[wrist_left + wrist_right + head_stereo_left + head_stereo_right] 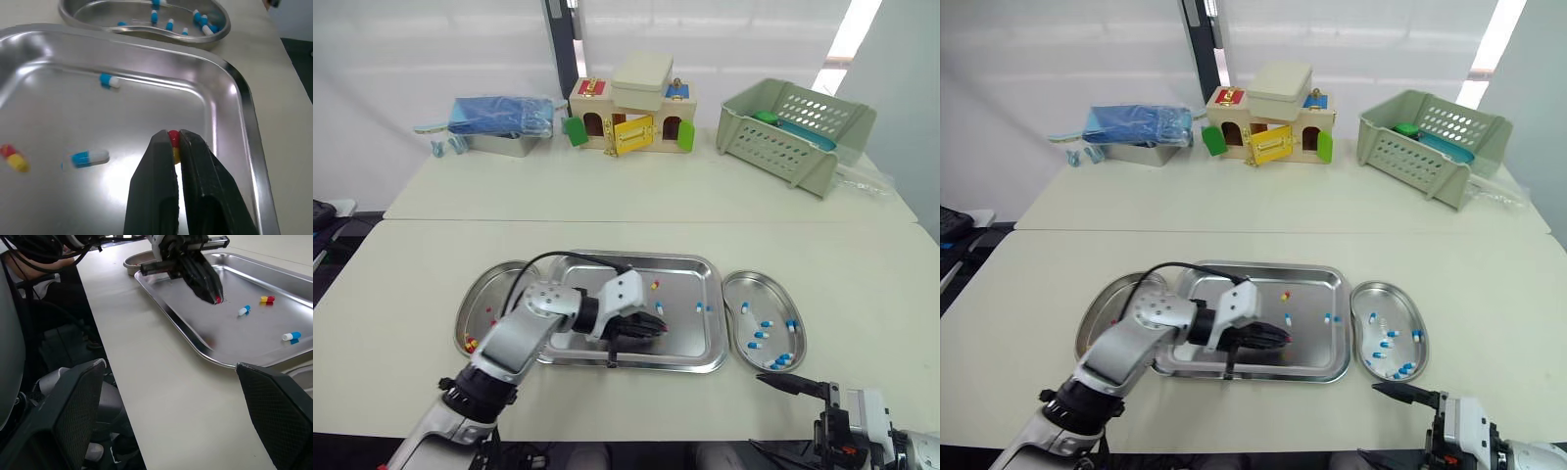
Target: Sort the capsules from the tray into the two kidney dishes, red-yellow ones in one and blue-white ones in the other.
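Note:
My left gripper (663, 326) reaches low into the steel tray (636, 258) and is shut on a red-yellow capsule (173, 141), pinched between its fingertips near the tray's front. Loose in the tray lie another red-yellow capsule (655, 285) and two blue-white capsules (659, 308) (702, 306). The left kidney dish (481, 294) holds red-yellow capsules (470, 344). In the right kidney dish (736, 294) lie several blue-white capsules (761, 336). My right gripper (757, 411) hovers open by the table's front edge, in front of the right dish, holding nothing.
On the far table stand a metal box with a blue bag (499, 122), a wooden toy house (628, 117) and a green plastic basket (795, 132). A black cable (548, 259) arcs from my left arm over the tray's left end.

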Controlling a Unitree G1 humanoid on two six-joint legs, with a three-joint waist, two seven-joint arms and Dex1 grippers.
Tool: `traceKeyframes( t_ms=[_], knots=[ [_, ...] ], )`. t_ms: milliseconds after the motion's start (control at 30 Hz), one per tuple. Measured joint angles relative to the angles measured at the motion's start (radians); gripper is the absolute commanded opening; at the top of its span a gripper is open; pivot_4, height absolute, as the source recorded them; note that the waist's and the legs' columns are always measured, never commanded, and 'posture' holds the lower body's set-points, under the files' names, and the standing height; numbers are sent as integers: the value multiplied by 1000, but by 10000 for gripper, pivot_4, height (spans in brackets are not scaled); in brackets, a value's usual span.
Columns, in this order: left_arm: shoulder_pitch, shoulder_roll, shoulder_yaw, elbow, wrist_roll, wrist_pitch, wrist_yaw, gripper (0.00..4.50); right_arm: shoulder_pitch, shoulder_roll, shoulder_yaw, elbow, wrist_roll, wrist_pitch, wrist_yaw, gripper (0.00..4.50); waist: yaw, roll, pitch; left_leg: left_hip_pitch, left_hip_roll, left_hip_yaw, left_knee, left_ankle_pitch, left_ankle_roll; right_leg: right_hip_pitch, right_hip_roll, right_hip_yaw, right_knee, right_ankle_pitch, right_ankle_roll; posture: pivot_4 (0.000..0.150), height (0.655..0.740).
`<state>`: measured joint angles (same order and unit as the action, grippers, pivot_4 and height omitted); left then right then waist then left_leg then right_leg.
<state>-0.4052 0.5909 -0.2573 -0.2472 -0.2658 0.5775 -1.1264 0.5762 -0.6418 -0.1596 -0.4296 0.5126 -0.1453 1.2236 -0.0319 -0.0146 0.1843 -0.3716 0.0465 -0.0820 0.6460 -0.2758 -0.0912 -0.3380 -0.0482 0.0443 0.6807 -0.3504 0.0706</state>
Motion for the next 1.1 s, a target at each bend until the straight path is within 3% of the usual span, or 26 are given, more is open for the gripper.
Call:
traceKeyframes(
  t_ms=[300,533,1100],
  knots=[
    [208,174,350,-121,-92,153,131,200,-106,-18,28,57,17,-1,48,45000,-1,0,0,3,0,0,-1,0,0,1,0,1,0,0,0,1500,7400],
    [404,238,625,-70,-99,161,209,200,-156,-12,34,103,29,-8,85,45000,5,-1,1,4,0,1,-1,0,0,2,-1,0,0,0,0,1500,7400],
    [414,248,656,12,-96,92,271,200,-176,35,48,142,33,-31,84,45000,3,-2,1,4,0,1,-2,0,0,2,-1,0,0,0,0,1500,7400]
  ],
)
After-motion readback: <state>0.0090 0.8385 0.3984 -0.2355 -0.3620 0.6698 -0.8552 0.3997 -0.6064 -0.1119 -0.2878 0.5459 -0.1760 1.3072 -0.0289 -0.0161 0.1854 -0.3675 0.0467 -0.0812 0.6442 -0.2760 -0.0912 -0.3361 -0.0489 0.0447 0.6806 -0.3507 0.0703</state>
